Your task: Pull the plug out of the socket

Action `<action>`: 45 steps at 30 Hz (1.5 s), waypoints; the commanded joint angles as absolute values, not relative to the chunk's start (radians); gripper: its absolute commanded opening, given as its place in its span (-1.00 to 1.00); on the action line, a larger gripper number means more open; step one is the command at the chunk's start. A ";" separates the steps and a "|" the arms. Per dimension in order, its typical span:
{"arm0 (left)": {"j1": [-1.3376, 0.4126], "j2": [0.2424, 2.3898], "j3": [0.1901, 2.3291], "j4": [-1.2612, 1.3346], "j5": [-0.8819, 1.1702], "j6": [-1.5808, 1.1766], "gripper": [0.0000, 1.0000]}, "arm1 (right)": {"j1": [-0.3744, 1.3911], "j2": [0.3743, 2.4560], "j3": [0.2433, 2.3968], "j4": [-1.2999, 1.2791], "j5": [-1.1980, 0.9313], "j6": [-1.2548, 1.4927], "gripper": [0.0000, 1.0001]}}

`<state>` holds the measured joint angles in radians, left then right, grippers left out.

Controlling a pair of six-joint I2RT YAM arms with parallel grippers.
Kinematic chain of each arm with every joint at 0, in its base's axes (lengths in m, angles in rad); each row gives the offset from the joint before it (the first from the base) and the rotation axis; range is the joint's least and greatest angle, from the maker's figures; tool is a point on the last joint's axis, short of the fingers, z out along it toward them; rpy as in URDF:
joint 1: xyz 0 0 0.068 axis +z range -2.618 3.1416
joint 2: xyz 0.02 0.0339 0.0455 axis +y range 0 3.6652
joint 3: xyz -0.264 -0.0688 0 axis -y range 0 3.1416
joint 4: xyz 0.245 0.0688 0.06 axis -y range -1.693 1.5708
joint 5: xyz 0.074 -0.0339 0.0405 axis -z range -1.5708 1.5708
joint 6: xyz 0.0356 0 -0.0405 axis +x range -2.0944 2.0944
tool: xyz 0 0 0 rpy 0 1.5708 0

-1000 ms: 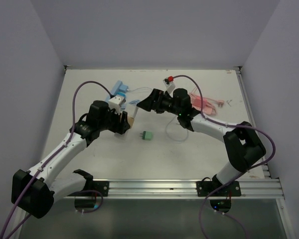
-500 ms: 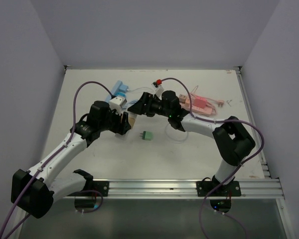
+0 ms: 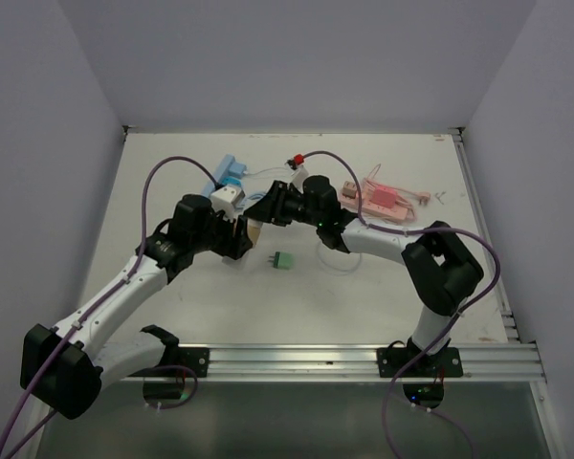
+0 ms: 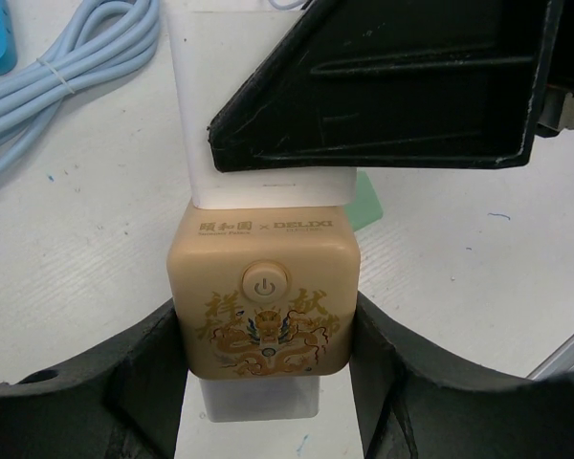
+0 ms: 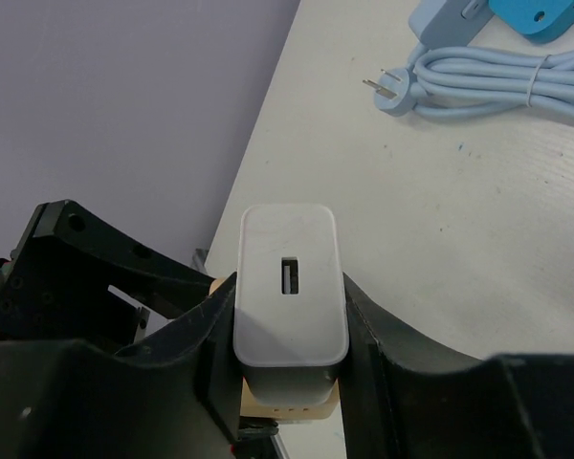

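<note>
Two grippers meet on one small assembly over the table [image 3: 402, 287], left of centre. The left gripper [image 4: 265, 337] is clamped on the tan socket [image 4: 261, 296], with a finger [image 4: 143, 373] pressed to each flank. The right gripper [image 5: 289, 320] looks closed on the white plug [image 5: 289, 277], its fingers [image 5: 383, 344] hugging the two long sides. The plug sits fully seated in the socket, with no gap showing at the seam.

The step in hand is the separation itself. It likely calls for a straight pull along the plug's own axis, away from the socket, with the left arm holding firm as the anchor. Any sideways twist could bind the pins or let the smooth white shell slide out of the fingers. A blue cable [image 5: 497, 81] lies well apart and should not interfere.
</note>
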<state>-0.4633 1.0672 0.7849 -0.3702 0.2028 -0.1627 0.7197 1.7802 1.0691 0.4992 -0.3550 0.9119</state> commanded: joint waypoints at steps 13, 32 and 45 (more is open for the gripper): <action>-0.509 1.166 0.819 -0.403 0.120 -0.164 -1.00 | 0.647 1.692 1.147 0.396 -0.184 0.867 -1.00; -0.509 1.298 0.850 -0.491 0.135 -0.175 -1.00 | 0.569 1.557 1.132 0.410 0.024 0.719 -1.00; -0.509 1.325 0.853 -0.509 0.153 -0.176 -1.00 | 0.525 1.448 1.066 0.497 0.113 0.669 -1.00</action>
<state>-0.5327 1.3018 0.8913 -0.2253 0.2573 -0.1722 0.6430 1.5787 1.0370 0.2531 -0.1589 0.7132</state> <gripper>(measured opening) 0.626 0.396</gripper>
